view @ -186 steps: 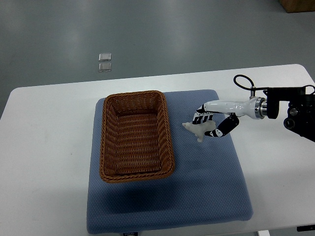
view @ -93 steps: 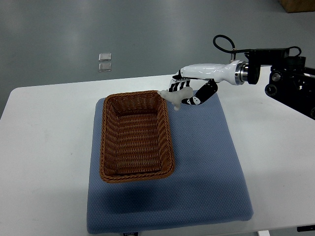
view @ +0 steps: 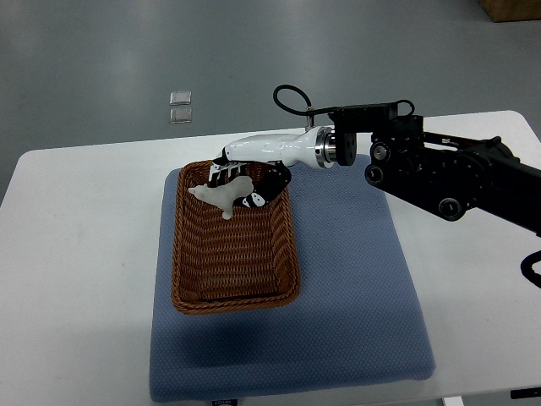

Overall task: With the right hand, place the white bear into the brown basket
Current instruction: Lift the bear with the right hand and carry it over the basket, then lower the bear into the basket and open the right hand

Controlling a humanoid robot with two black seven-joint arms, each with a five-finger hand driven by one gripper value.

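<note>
My right hand [view: 232, 188] reaches in from the right and hangs over the far part of the brown wicker basket [view: 190, 292]. Its fingers are curled around the small white bear [view: 221, 196], which is held above the basket's inside, its head toward the left. The basket lies lengthwise on a blue mat [view: 355, 279] and has nothing else inside it. My left arm does not show.
The blue mat lies on a white table [view: 76, 279]. The dark forearm and joints of my right arm [view: 439, 173] span the table's far right. Two small clear squares [view: 179, 107] lie on the grey floor beyond the table.
The right hand carried the white bear up from the mat, leftward past the basket's far right corner, and now holds it over the basket's far part. More of the arm has come into view.
</note>
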